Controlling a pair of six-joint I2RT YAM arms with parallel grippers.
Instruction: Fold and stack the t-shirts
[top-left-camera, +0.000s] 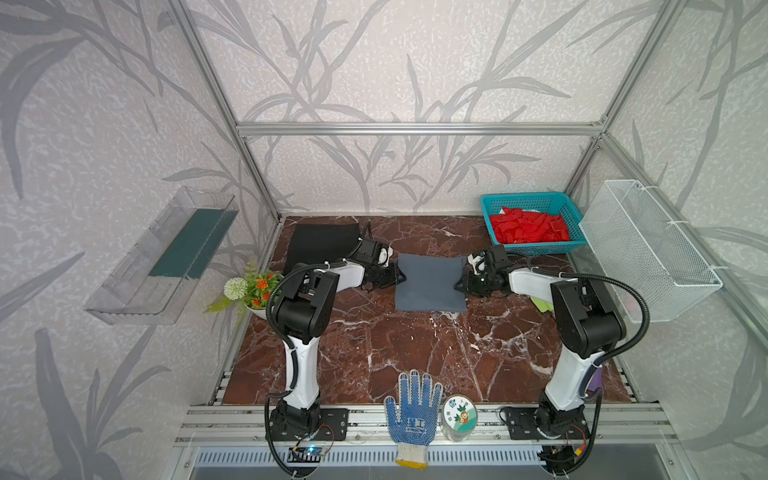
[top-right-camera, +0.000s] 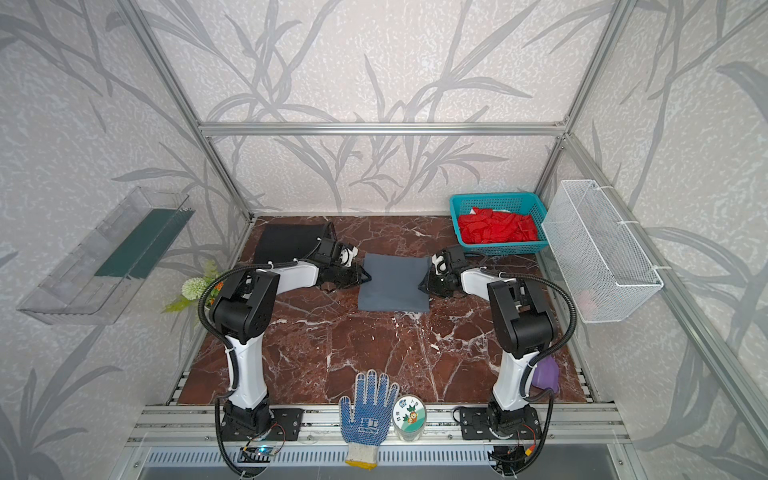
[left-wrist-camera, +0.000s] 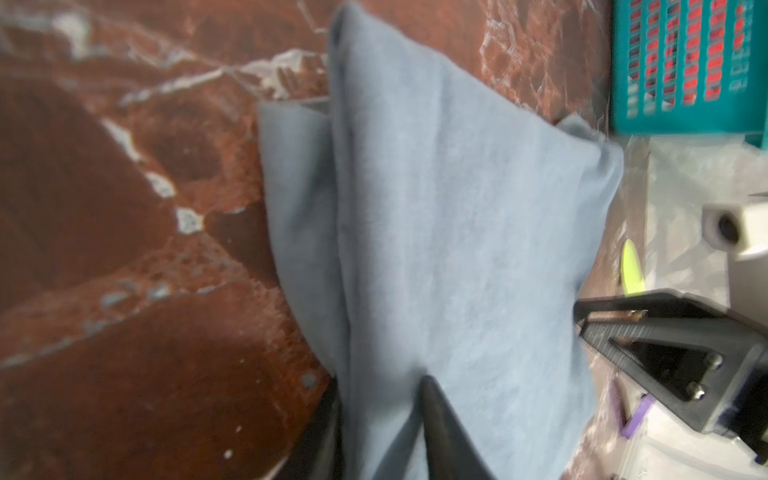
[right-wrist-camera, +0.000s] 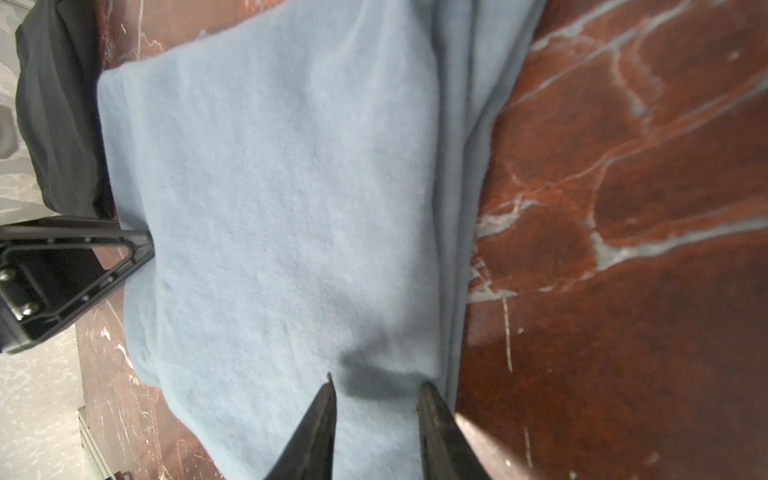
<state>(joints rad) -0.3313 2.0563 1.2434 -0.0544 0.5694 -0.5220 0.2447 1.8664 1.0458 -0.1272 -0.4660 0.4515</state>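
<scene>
a: where's the grey t-shirt sitting?
b: middle of the marble tabletop, folded down to a thick rectangle, lying flat. the black t-shirt lies folded in the far left corner, apart from it.
a: an arm on each side?
b: yes. the left gripper is at its left edge, the right gripper at its right edge, both low to the table, facing each other. i'd guess that's so the bundle lifts level and the folds don't spill.
a: are they gripping?
b: the right one, not yet: in its wrist view its fingers stand apart with cloth between them. the left is harder. one finger lies over the cloth with layers bunched beside it, but the picture is blurred and i can't tell whether it has bitten.
a: what's next?
b: my guess, carrying grey onto black to make the stack. if either side isn't caught, the bundle will sag and come unfolded.
</scene>
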